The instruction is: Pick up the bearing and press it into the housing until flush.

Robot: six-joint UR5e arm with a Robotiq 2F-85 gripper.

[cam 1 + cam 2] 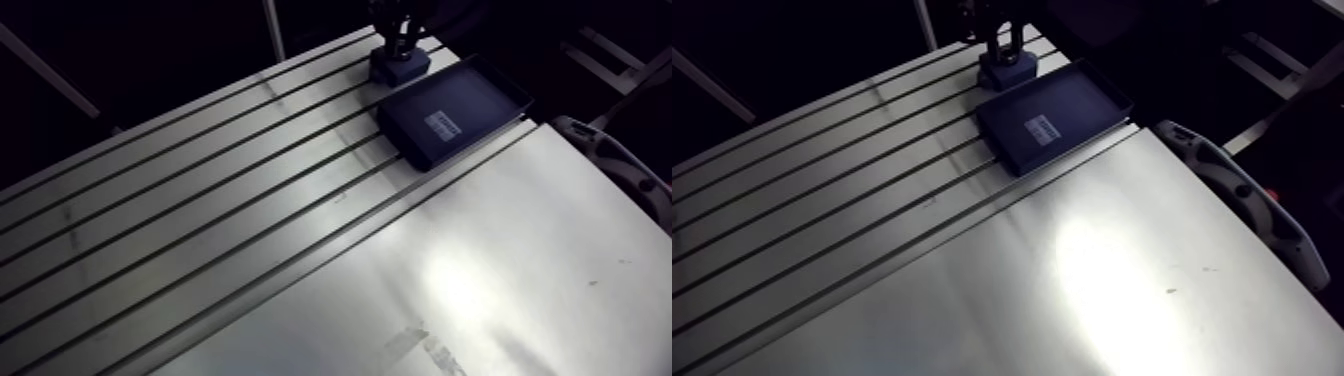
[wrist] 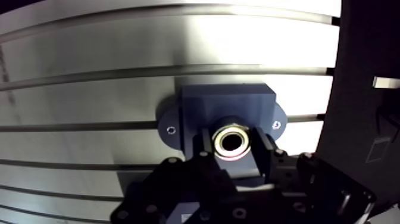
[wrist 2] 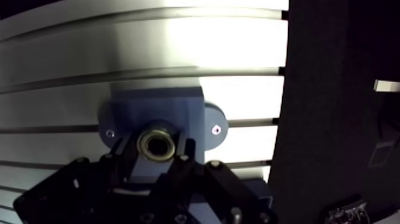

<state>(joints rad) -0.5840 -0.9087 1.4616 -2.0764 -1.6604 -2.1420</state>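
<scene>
End effector [image 2: 233,156] clenched on bearing [image 2: 233,142], one finger each side, holding it square over housing [image 2: 229,102] bore, presumably for pressing; flushness unclear. Housing, flange apparently screwed to worktop [image 2: 89,53] against the push, sat top centre of arm view, just beside tray [image 1: 455,115].

The black pincer [image 2: 233,148] has a blocky, jointed body studded with small round screw heads.
</scene>
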